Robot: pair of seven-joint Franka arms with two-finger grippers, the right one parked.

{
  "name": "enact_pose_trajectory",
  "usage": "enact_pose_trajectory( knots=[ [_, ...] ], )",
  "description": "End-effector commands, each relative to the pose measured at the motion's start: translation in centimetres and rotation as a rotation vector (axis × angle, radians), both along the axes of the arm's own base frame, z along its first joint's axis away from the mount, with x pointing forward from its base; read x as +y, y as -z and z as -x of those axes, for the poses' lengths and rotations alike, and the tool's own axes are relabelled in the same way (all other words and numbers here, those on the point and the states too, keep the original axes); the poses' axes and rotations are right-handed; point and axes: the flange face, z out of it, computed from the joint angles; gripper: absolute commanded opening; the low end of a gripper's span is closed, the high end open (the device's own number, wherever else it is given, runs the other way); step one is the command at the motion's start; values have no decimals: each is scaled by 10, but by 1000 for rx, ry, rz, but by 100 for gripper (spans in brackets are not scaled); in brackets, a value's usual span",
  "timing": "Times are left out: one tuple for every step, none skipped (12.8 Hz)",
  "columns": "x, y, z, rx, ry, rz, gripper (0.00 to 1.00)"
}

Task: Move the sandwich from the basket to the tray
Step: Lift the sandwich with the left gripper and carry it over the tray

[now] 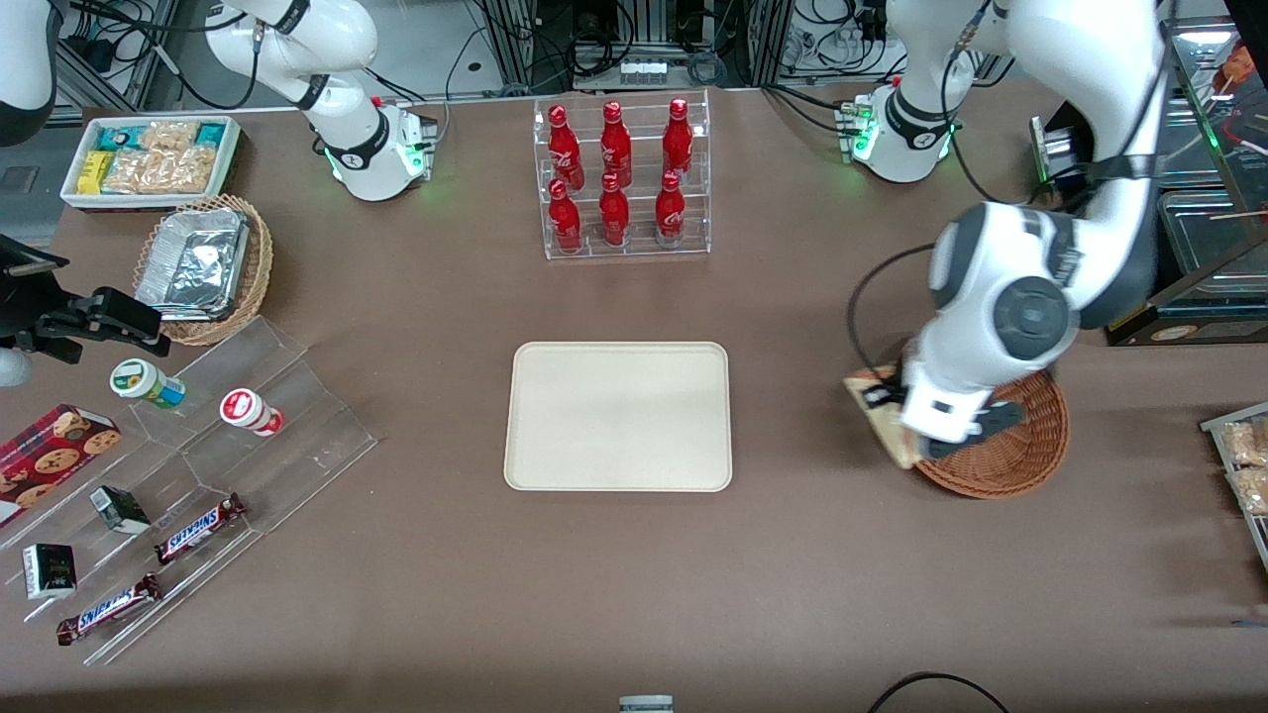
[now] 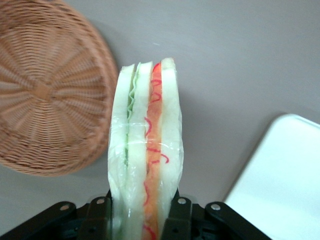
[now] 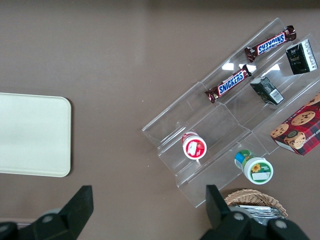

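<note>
My left gripper [image 1: 897, 421] is shut on the sandwich [image 2: 145, 150], a plastic-wrapped wedge of white bread with green, orange and red filling. It holds it in the air beside the basket's rim, on the tray's side. In the front view the sandwich [image 1: 880, 416] shows as a pale slab under the wrist. The reddish-brown wicker basket [image 1: 1020, 451] is empty in the left wrist view [image 2: 45, 95]. The cream tray [image 1: 619, 416] lies bare at the table's middle; a corner of it shows in the left wrist view [image 2: 280, 185].
A clear rack of red bottles [image 1: 621, 178] stands farther from the front camera than the tray. Toward the parked arm's end are a clear stepped stand with snack bars and cups [image 1: 188, 465], a light wicker basket with a foil pan [image 1: 203, 267] and a white tray of packets [image 1: 149, 158].
</note>
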Motion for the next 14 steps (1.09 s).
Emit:
enact_pose_trajectory(
  knots=[
    [-68,11,12,11,106,4,36],
    [-87,17,20,17,139,2,37],
    [-103,28,26,26,163,2,38],
    [-128,35,36,11,198,16,41],
    [-147,39,40,-25,221,33,41],
    [-166,47,49,-40,243,39,41],
    [-183,57,58,-42,270,41,40],
    [-191,64,60,-57,281,49,39],
    [-203,72,65,-73,288,61,39],
    [-221,79,72,-76,279,86,39],
    [-235,87,74,-83,307,96,39],
    [-244,98,73,-79,320,94,39],
    [-256,107,78,-75,336,92,39],
    [-255,113,77,-70,347,90,39]
  ],
)
